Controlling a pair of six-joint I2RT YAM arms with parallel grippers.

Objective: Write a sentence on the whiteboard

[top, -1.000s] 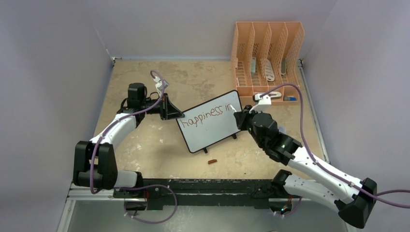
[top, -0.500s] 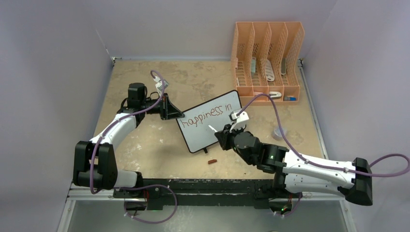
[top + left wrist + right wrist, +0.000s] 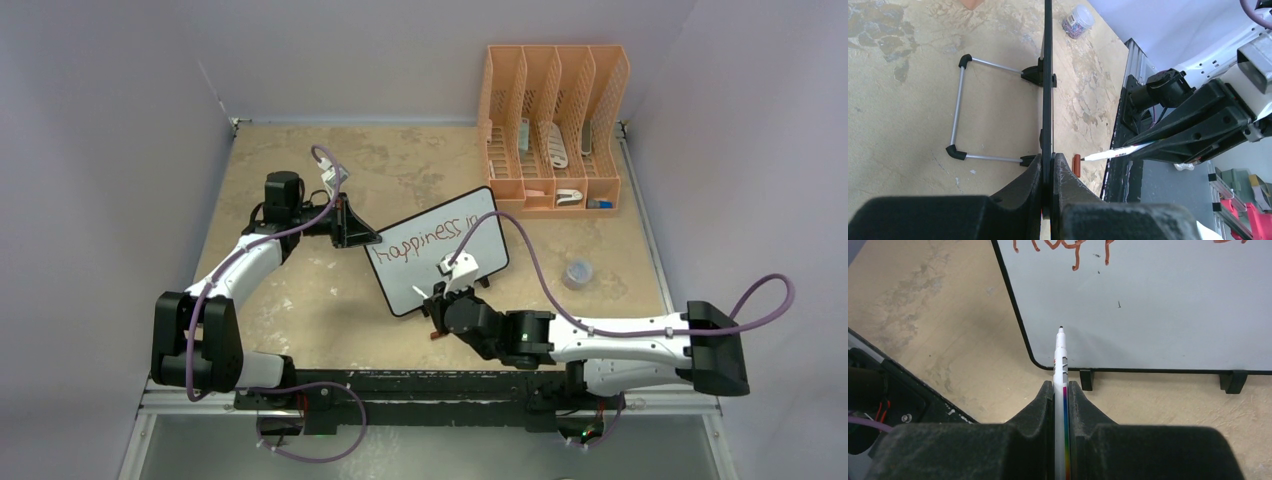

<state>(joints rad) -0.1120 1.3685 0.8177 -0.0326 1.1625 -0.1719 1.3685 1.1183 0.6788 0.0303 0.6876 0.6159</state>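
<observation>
Your left end effector point(image 3: 1048, 162) is closed tight on the edge of the whiteboard point(image 3: 420, 275), which stands on the surface point(image 3: 300, 290) straight ahead of it. Your right end effector point(image 3: 1061, 385) is pinched shut on a marker point(image 3: 1061, 357), tip aimed at the board's blank lower corner just ahead, not touching it. The sentence point(image 3: 425, 238) reads "happiness in", above that tip; a red-brown cap point(image 3: 1077, 165) lies on the surface beside the tip.
</observation>
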